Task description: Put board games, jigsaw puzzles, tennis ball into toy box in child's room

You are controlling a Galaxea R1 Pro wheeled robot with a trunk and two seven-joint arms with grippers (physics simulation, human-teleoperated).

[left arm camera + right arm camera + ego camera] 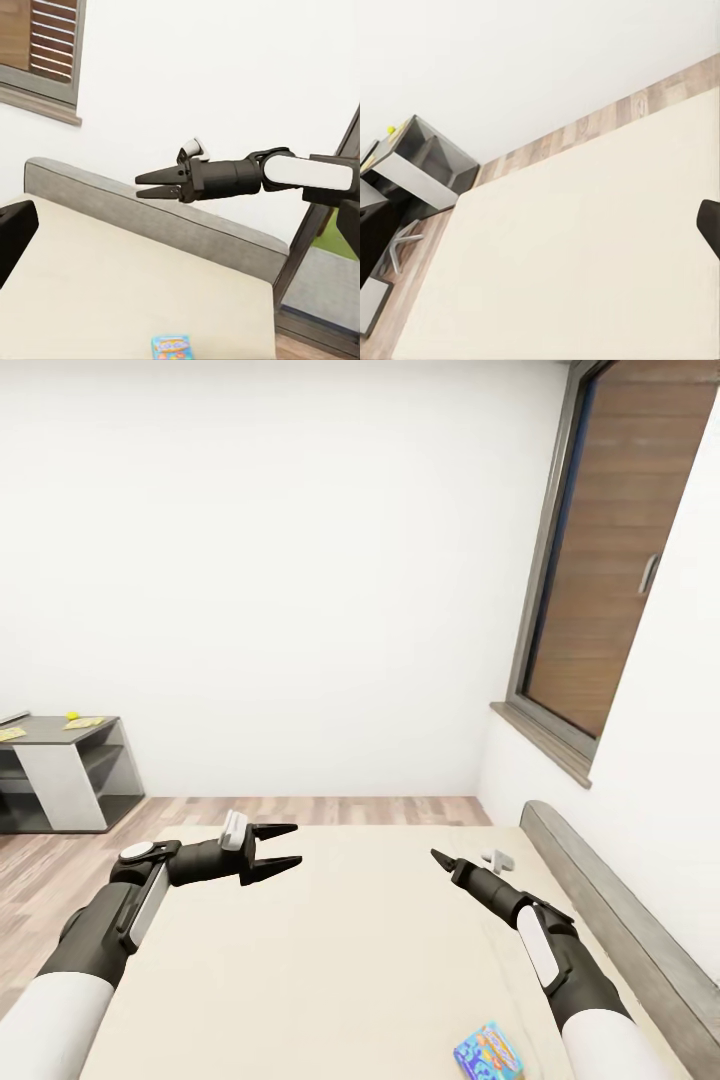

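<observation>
A small blue printed board game (490, 1050) lies flat on the cream bed (330, 960), near its front right by my right forearm; the left wrist view shows the board game (170, 346) too. My left gripper (298, 845) hovers open over the bed's far left part. The right gripper (434, 853) hangs over the bed's far right, its fingers (157, 177) wide open and holding nothing. On the far-left table (60, 738) sit the tennis ball (72, 714) and two thin yellowish jigsaw puzzles (85, 723) (10, 733). The toy box is out of view.
A grey headboard (610, 910) runs along the bed's right side under a tall window (620, 540). Wood-plank floor (40, 860) separates the bed from the grey table with open shelves (416, 161). A plain white wall stands behind.
</observation>
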